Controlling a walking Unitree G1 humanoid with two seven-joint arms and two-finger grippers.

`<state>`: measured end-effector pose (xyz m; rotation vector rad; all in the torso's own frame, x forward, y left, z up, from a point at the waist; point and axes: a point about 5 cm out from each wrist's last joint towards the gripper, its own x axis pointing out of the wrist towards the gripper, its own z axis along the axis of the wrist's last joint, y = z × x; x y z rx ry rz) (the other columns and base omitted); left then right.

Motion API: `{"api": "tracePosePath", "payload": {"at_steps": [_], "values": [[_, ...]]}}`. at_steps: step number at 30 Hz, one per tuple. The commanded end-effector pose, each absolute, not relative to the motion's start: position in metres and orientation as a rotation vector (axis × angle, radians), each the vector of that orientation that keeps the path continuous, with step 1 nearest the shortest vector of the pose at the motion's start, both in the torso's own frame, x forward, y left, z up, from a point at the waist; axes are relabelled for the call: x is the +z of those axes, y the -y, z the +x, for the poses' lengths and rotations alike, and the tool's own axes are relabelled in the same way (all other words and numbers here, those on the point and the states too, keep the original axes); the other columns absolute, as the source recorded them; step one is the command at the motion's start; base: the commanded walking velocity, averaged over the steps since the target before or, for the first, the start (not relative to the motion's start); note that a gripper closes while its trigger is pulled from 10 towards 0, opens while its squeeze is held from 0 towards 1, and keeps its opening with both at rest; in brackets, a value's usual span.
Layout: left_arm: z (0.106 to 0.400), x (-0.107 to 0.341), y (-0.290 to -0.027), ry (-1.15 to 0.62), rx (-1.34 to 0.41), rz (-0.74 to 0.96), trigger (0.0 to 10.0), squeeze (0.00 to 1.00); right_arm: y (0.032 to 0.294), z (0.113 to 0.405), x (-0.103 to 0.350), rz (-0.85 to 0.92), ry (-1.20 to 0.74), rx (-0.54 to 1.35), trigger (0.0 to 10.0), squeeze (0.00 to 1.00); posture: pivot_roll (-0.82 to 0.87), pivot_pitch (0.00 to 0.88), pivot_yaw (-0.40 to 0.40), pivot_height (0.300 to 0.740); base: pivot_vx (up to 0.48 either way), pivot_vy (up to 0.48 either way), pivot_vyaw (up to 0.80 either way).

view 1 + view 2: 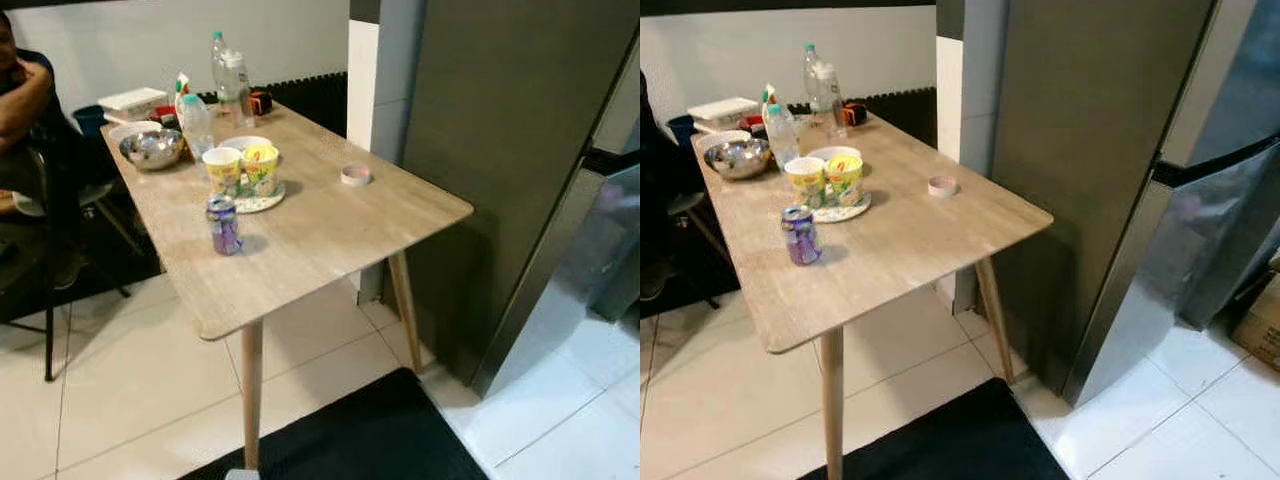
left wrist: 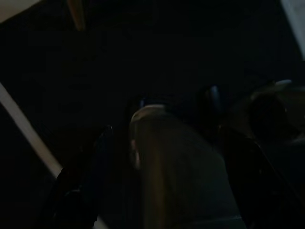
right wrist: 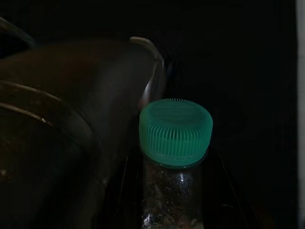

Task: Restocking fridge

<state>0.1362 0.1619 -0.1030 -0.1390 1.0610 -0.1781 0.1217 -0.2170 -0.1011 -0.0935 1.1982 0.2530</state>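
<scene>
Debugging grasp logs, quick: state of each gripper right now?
Left gripper: wrist view too dark, cannot tell.
Right gripper: closed on a clear bottle with a green cap, a finger on either side.

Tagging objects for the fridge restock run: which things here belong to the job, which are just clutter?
Job:
fridge
purple can
green-capped bottle in the right end effector
water bottles

Clutter, probably:
tape roll
steel bowl
paper cups
white box
</scene>
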Motion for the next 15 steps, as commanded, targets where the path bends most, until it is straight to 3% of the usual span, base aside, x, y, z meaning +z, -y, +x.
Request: {"api": "tracePosePath", "payload": {"at_steps": [1,15], "values": [[0.1343,-0.1037,-0.1624,-1.066,-0.174,-0.148,10.0,0.0,0.2192,0.1243,-0.0999,-0.095,-1.194,0.241,10.0,0.0,-0.1,0.0,0.007,0.734,0.0,-0.401,0.0],[0.1352,-0.1033,-0.162,-1.061,-0.177,-0.153,10.0,0.0,0.2175,0.1272,-0.0993,-0.085,-1.188,0.241,10.0,0.0,-0.11,0.0,0.007,0.734,0.0,-0.415,0.0]]}}
